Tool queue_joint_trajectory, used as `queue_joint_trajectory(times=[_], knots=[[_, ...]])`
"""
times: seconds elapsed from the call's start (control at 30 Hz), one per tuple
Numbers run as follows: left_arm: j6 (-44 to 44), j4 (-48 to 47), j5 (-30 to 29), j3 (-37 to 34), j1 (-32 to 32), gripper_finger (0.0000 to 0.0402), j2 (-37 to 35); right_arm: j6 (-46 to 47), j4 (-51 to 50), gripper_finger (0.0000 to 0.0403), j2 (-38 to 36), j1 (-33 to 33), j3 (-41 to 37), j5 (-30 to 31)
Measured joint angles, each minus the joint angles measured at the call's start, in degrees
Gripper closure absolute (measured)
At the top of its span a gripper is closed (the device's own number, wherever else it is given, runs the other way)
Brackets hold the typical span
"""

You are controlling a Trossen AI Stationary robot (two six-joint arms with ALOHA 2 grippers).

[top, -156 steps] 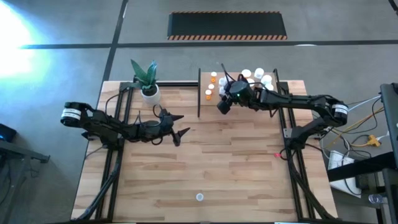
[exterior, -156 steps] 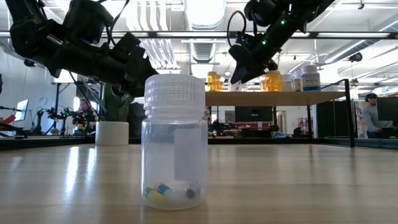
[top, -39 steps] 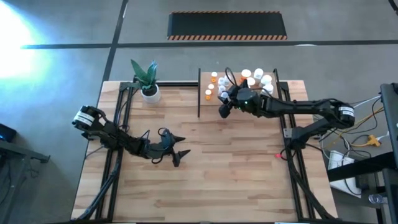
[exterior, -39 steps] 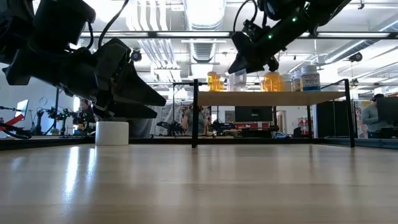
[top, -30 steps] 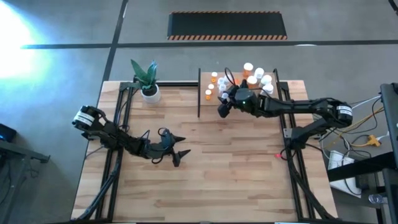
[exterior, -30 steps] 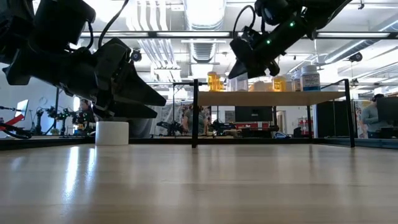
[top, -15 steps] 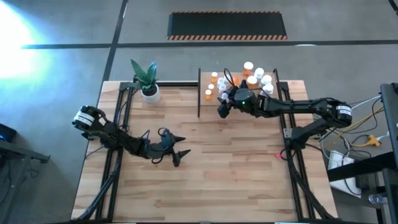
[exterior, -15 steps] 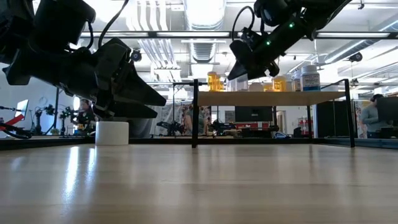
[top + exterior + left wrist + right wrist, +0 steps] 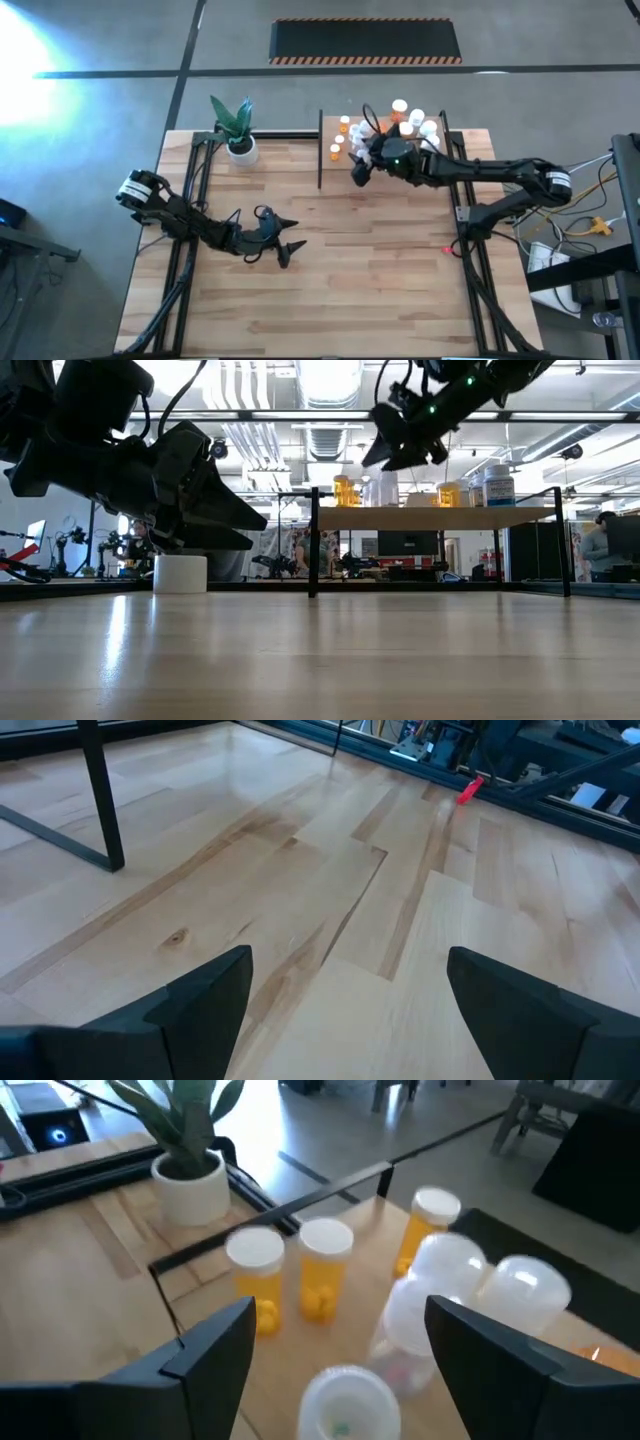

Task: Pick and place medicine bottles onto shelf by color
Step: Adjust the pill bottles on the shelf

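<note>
Several medicine bottles (image 9: 400, 118) with white caps stand on their bases on the shelf (image 9: 500, 517) at the table's far right. Orange ones (image 9: 325, 1265) are at its left end, white and clear ones (image 9: 445, 1270) further right. My right gripper (image 9: 340, 1350) hangs open above the shelf's near edge, also seen in the high view (image 9: 357, 170). A clear bottle (image 9: 345, 1400) stands just below and between its fingers, apart from them. My left gripper (image 9: 288, 242) waits open, low over the middle of the table, with nothing between its fingers (image 9: 200, 1000).
A white plant pot (image 9: 240, 148) with a green plant stands at the table's far left. Thin black posts (image 9: 320, 150) frame the shelf. A small red thing (image 9: 447, 247) lies by the table's right rail. Bare wood stretches in front of the left gripper.
My right gripper has risen from the shelf. The clear bottle it covered in the low view now stands free on the board below it.
</note>
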Motion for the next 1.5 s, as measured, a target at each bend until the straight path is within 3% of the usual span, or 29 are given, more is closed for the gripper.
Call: queue_joint_trajectory(times=[0.3,0.6,0.77,1.03,1.1,1.3,1.5], knots=[[0.00,-0.04,0.00,-0.07,-0.02,0.0081,0.00,0.02,-16.32,0.0122,-3.37,0.94,7.91,-0.39],[0.00,-0.02,-0.02,-0.09,-0.02,0.0081,0.00,-0.52,-29.14,0.0124,-8.72,7.18,14.85,0.07],[0.03,1.33,0.03,0.21,-0.02,0.0081,-0.71,-0.92,-35.30,0.0149,-13.19,11.64,13.72,-0.76],[7.39,3.48,0.57,0.24,2.43,0.0081,-8.91,-2.80,-42.34,0.0192,-17.62,12.28,5.60,-9.35],[9.66,2.90,1.03,0.11,4.36,0.0081,-11.42,-3.93,-42.30,0.0198,-17.29,12.25,4.44,-6.96],[18.46,-0.46,1.88,0.15,11.57,0.0081,-18.13,-12.16,-41.77,0.0215,-13.59,10.68,5.96,8.32],[28.67,-1.39,9.56,0.68,20.12,0.0081,-23.83,-24.08,-40.25,0.0227,-8.72,5.42,11.54,8.77]])
